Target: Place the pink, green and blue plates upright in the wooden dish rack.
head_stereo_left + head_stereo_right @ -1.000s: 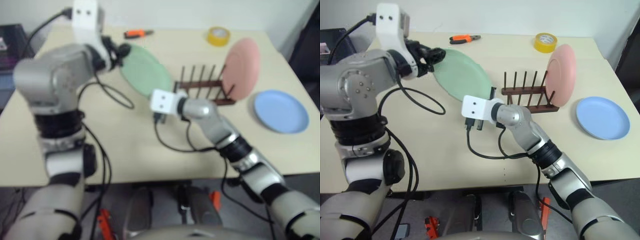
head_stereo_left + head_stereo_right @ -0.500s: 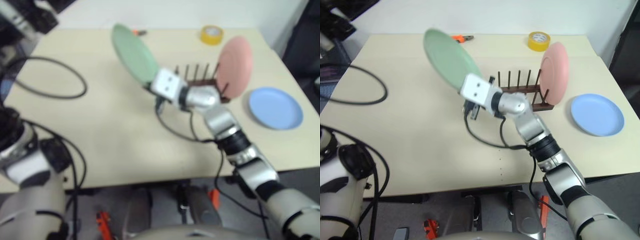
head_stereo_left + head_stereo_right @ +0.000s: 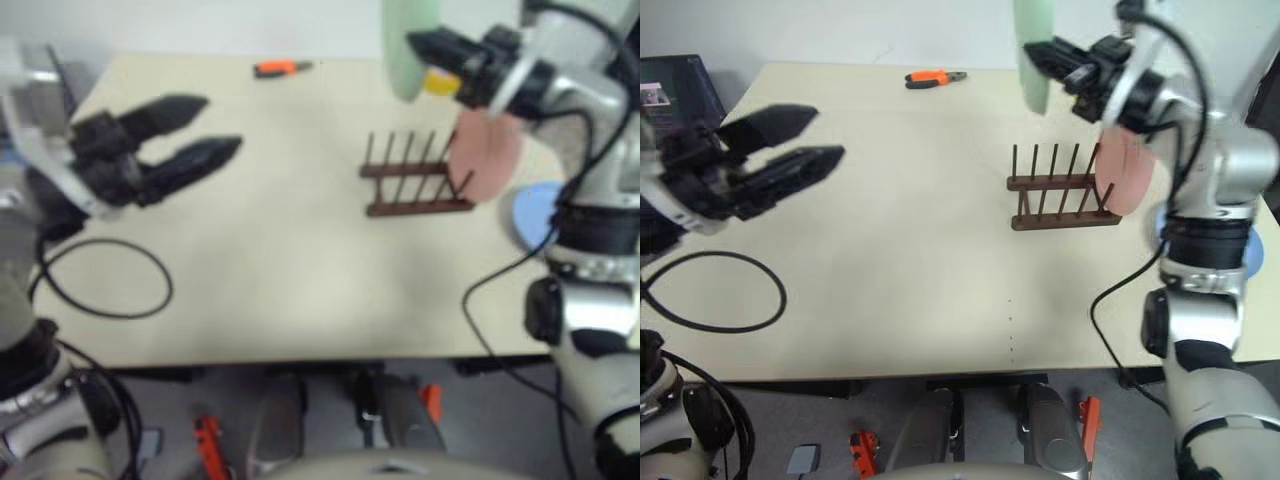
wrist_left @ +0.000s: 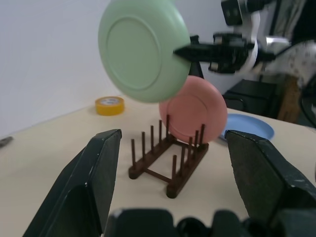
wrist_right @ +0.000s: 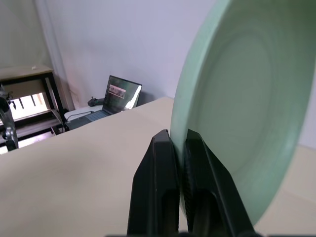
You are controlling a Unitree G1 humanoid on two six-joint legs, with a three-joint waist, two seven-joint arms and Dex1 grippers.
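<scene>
My right gripper is shut on the rim of the mint green plate. It holds the plate on edge in the air, above and a little left of the wooden dish rack. The pink plate stands upright at the rack's right end. The blue plate lies flat on the table to the right of the rack, partly hidden by my right arm. My left gripper hangs open and empty over the table's left side, far from the rack, its fingers spread wide.
Orange-handled pliers lie at the table's far edge. A yellow tape roll sits behind the rack. A black cable loop lies at the front left, and a laptop stands off the table's left.
My right arm has lifted the green plate up and to the right and turned it on edge over the rack. The left gripper has let go of the plate and drawn back left, open.
</scene>
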